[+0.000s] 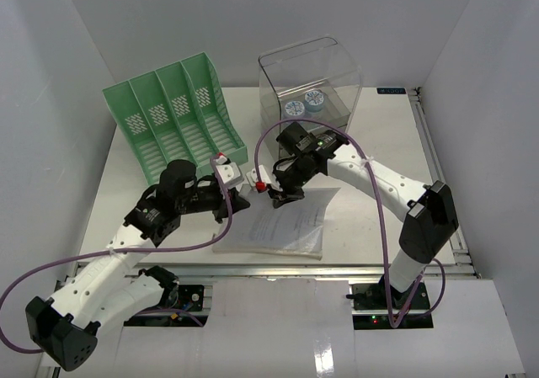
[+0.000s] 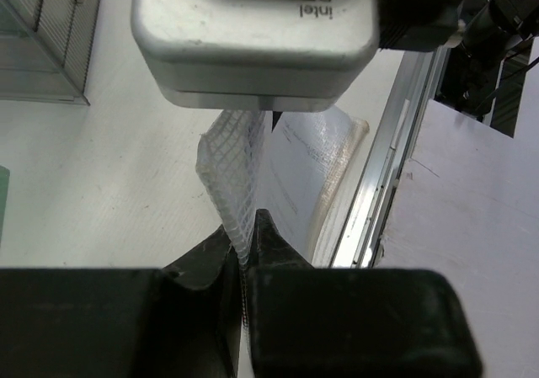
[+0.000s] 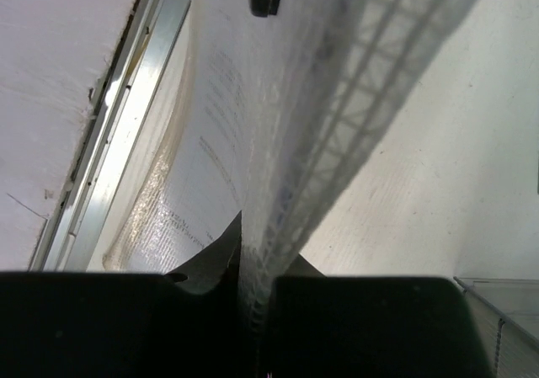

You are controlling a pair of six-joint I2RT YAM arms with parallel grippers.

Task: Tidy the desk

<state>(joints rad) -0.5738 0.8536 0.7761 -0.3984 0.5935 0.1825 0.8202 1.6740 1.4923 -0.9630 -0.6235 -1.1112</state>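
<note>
A clear mesh document sleeve with printed paper inside (image 1: 282, 222) lies near the front middle of the white desk (image 1: 379, 184). Its far edge is raised. My left gripper (image 1: 244, 194) is shut on that edge from the left, and my right gripper (image 1: 278, 197) is shut on it from the right, close beside the left. In the left wrist view the jaws (image 2: 246, 243) pinch the mesh sleeve (image 2: 244, 167). In the right wrist view the jaws (image 3: 253, 252) pinch the sleeve (image 3: 278, 142), which curves away above the desk (image 3: 438, 184).
A green slotted file rack (image 1: 173, 113) stands at the back left. A clear plastic box (image 1: 310, 79) at the back middle holds two round blue-and-white items (image 1: 303, 104). The metal rail (image 1: 337, 268) runs along the desk's front edge, just beyond the sleeve.
</note>
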